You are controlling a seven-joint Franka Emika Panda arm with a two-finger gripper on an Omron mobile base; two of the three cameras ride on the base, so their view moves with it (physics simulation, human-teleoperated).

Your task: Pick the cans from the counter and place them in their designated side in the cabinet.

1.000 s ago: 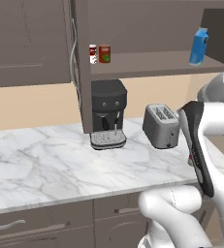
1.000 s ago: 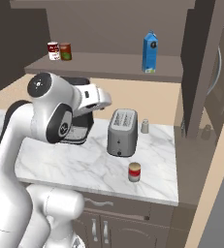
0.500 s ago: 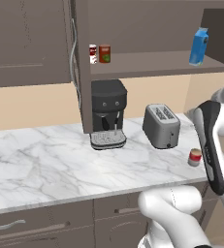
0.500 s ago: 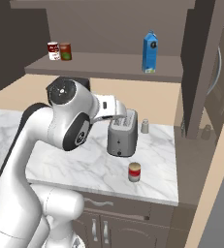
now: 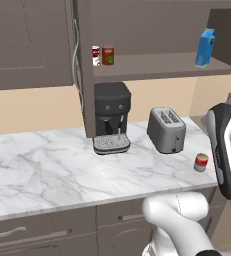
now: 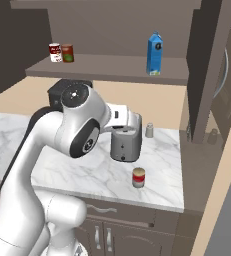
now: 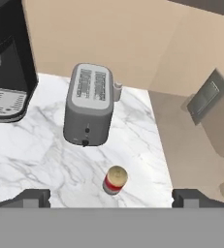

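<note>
Fingers [image 7: 111, 198], mine, are spread wide with nothing between them. From the hand view I look down past them at a small squat can with a red upper band and a pale grey-white base [image 7: 115, 179], standing upright on the white marble surface with grey veins [image 5: 42, 172]. It sits on the right part of the surface, nearer than the grey metal toaster [image 6: 126, 141] and apart from it.

Up on the long dark brown wooden shelf of the cabinet [image 5: 157, 65], toward its left, stands the other squat can, dark red-brown with a green patch [image 5: 108, 55], upright just beside a slimmer white can with red marks [image 6: 55, 52]. A tall blue carton [image 5: 204, 48] stands well to the right on that same shelf.

So I judge the job about half done: one can is in the cabinet, on what I take to be the cans' side, and one is left. I still have to lower myself around the red-banded can, close on it, lift it clear and set it on the left, by its fellows, away from the carton.
</note>
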